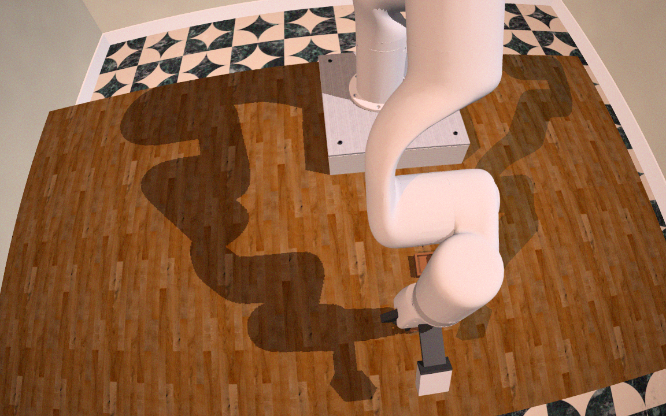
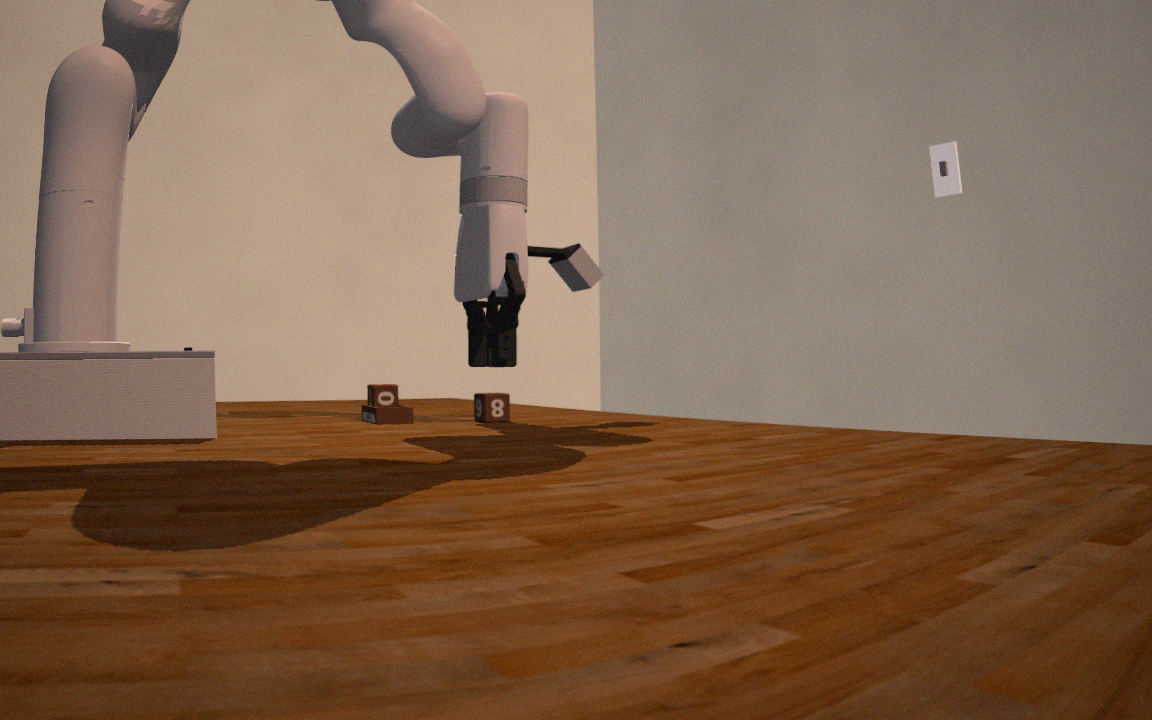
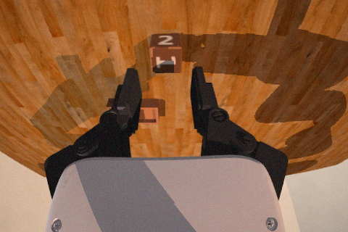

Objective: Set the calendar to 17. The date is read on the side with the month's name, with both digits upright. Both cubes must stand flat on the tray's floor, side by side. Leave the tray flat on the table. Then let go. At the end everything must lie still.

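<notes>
My gripper [image 2: 491, 362] [image 3: 165, 80] is open and empty, hanging well above the table. Straight below it a brown cube [image 2: 491, 407] [image 3: 165, 54] stands loose on the wood. In the wrist view it shows a 1 on top and a 2 on the face away from the robot base; in the exterior view its side reads 8. The small brown tray [image 2: 394, 417] [image 1: 414, 263] lies flat a short way towards the robot base. A second cube [image 2: 382, 395] showing 0 stands in it. In the top view the arm hides my fingers and the loose cube.
The robot's white base block [image 1: 356, 139] [image 2: 70, 394] stands at the back of the wooden table. The wrist camera box [image 1: 433, 381] [image 2: 578, 265] sticks out beside the gripper. The table's front edge [image 1: 609, 385] is close by.
</notes>
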Motion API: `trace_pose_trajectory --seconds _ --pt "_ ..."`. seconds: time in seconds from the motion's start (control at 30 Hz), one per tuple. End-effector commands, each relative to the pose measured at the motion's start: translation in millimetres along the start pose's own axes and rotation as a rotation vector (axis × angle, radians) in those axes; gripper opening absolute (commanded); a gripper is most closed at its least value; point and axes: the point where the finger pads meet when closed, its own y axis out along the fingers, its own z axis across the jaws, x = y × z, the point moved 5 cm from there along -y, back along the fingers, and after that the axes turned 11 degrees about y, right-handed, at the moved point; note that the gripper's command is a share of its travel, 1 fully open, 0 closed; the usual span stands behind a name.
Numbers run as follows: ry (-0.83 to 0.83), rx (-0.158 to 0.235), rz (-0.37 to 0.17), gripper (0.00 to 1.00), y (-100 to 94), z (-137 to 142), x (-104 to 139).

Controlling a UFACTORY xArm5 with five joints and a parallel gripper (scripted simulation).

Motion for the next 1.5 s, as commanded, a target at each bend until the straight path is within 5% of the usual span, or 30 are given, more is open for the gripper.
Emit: trace_pose_trajectory --seconds 0.0,0.33,0.37,1.03,1.17,1.3,1.47 --pt "0.0 0.0 0.002 0.47 -29.0 0 0" --pt "0.0 0.0 0.002 0.47 -43.9 0 0" --pt "0.0 0.0 0.002 1.0 -43.9 0 0" --pt "0.0 0.0 0.002 1.0 -44.0 -1 -1" --pt "0.002 0.0 0.002 1.0 -45.2 -4 -12" --pt "0.009 0.0 0.002 1.0 -48.7 -14 -50" --pt "0.01 0.0 0.002 1.0 -48.0 -16 -54"
